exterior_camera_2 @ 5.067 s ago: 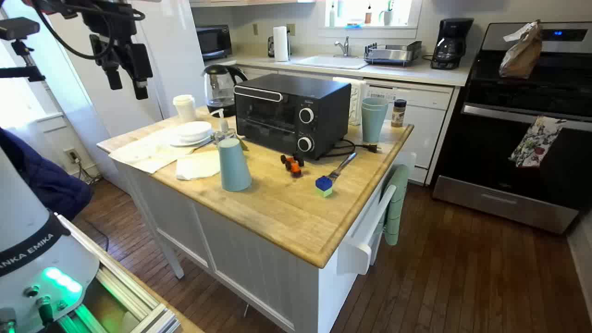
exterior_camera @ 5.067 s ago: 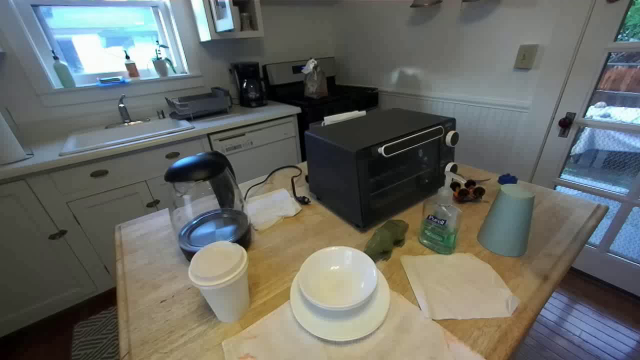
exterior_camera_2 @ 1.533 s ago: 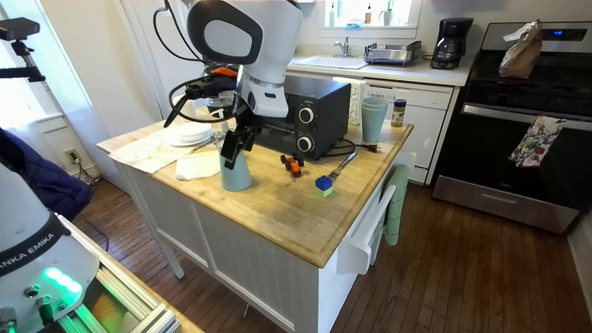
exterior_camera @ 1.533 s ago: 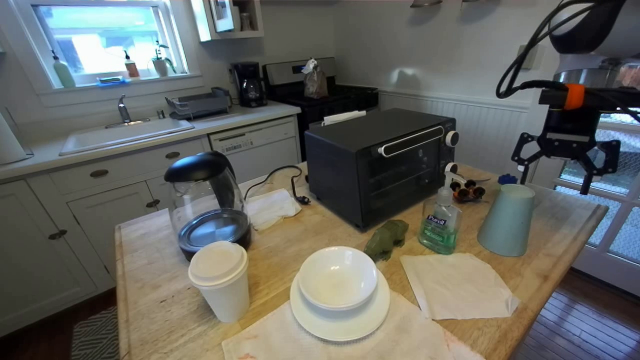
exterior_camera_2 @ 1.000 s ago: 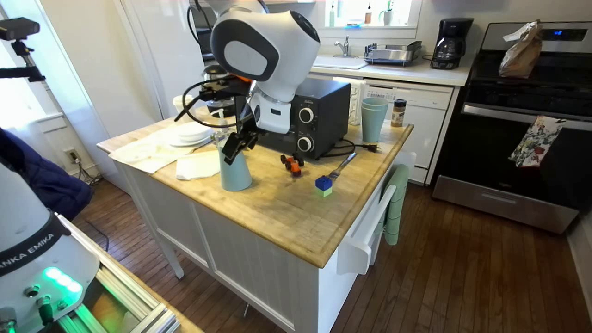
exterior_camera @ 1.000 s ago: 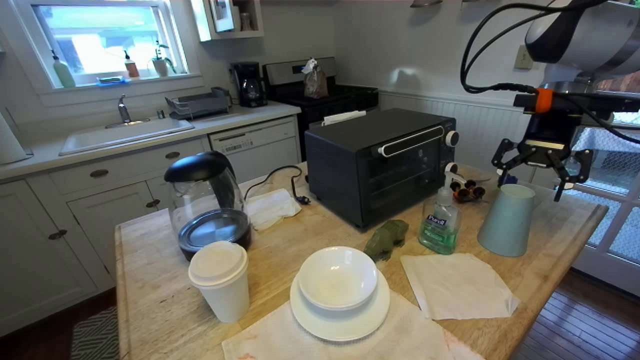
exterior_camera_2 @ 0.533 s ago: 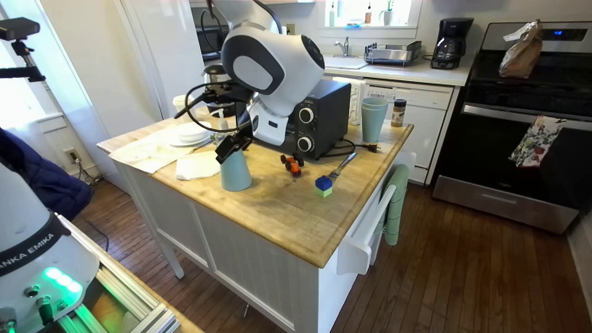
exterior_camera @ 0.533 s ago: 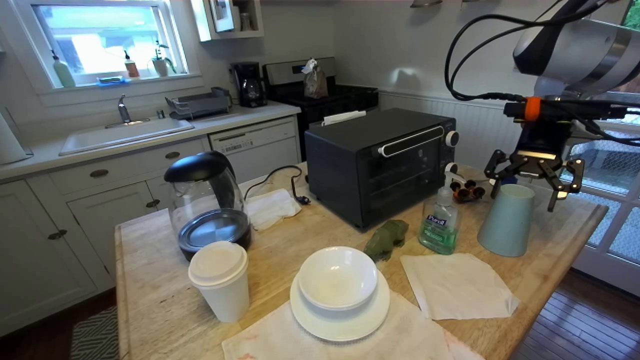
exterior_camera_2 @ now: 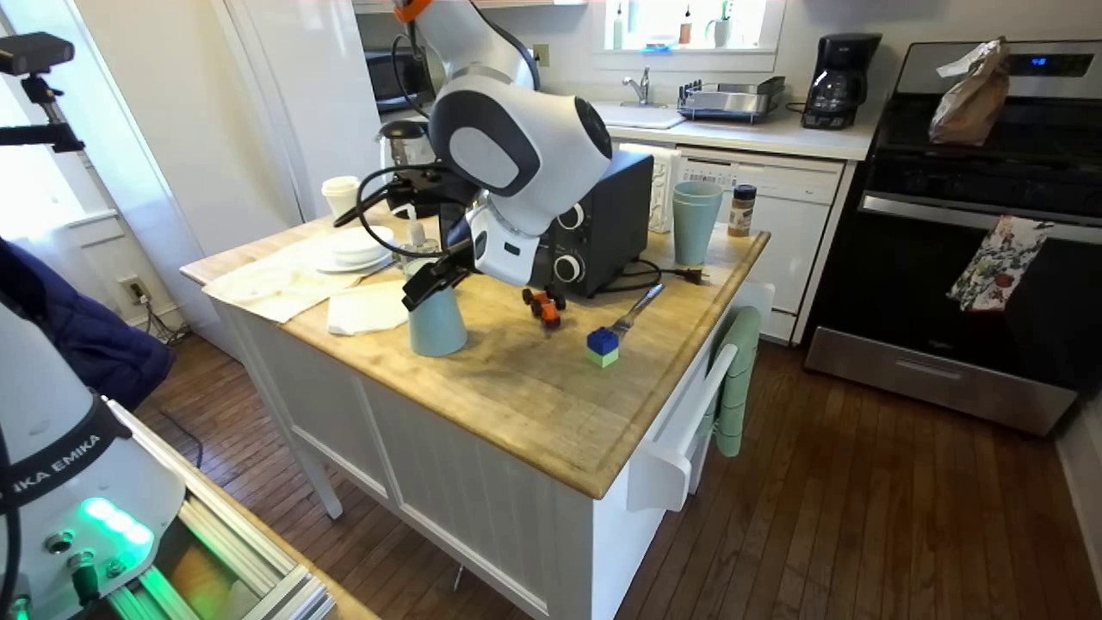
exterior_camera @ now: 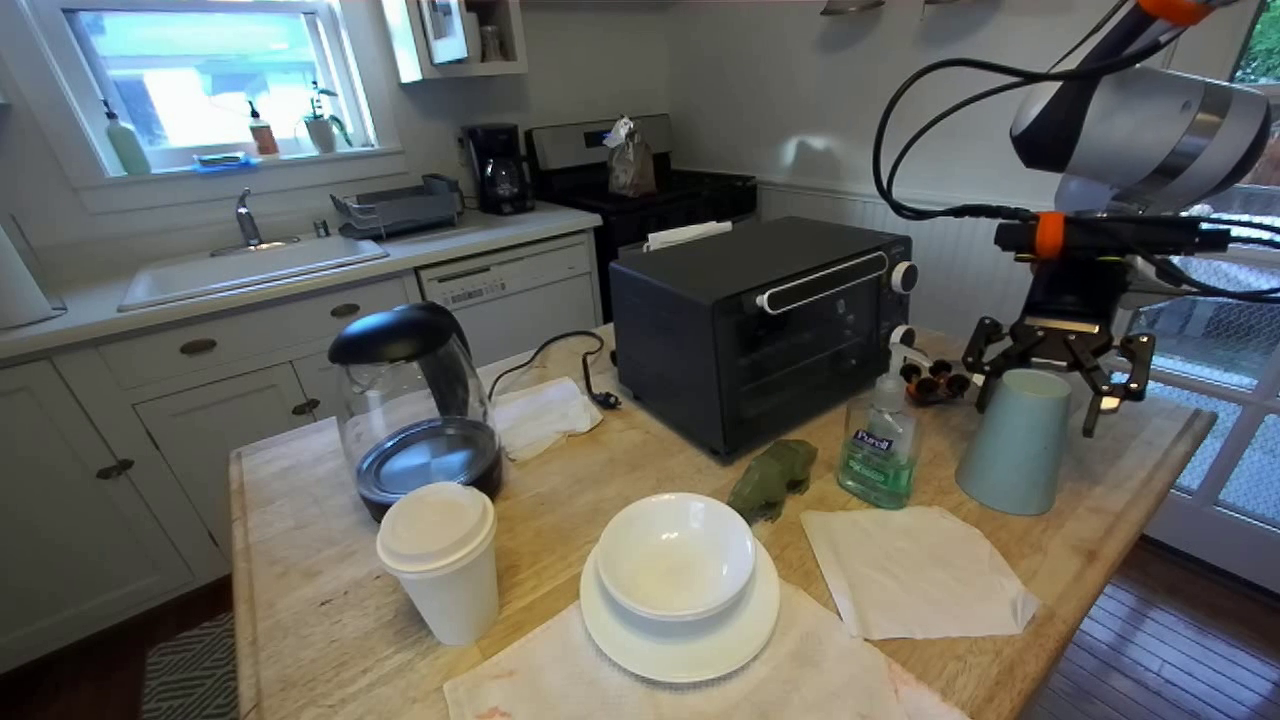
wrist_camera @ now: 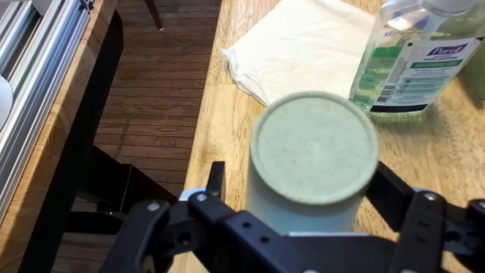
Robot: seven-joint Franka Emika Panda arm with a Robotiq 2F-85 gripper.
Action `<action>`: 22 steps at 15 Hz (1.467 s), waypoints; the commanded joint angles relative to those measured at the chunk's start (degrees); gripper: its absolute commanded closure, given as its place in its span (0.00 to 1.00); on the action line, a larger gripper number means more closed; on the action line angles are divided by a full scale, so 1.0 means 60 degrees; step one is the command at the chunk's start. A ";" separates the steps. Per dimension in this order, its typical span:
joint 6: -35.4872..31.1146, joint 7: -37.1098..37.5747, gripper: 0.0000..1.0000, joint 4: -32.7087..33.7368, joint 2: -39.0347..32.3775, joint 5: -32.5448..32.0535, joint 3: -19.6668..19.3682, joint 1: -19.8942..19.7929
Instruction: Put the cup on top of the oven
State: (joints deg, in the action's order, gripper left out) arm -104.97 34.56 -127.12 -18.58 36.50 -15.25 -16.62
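1. The wooden table [exterior_camera_2: 516, 387] carries the black oven [exterior_camera: 760, 330].
2. On it the cup [exterior_camera: 1015, 450] stands upside down, near the sanitizer bottle [exterior_camera: 880, 450] and apart from the oven.
3. I have the gripper [exterior_camera: 1040, 408] astride the cup's upturned base, jaws spread wide, clasping nothing.
4. My wrist view shows wood between one finger [wrist_camera: 218, 182] and the cup; whether the other finger [wrist_camera: 392, 195] touches it, I cannot tell.

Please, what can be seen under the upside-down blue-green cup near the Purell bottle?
The cup rests on the wooden table. Its opaque walls and closed, upward-facing base hide the inside; I cannot tell whether anything is there.
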 commanded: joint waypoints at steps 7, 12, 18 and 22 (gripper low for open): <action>0.0626 0.0101 0.50 0.0548 -0.0359 0.0295 -0.0169 0.0003; -0.0483 0.1643 0.50 0.0148 0.0667 0.0037 -0.0389 0.0386; -0.2823 0.3907 0.50 -0.0673 0.1968 -0.1259 -0.0263 0.0985; -0.4450 0.5360 0.50 -0.1381 0.2472 -0.3569 -0.0098 0.1312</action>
State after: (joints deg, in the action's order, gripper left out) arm -125.43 60.12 -130.74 -7.73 23.88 -16.33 -10.16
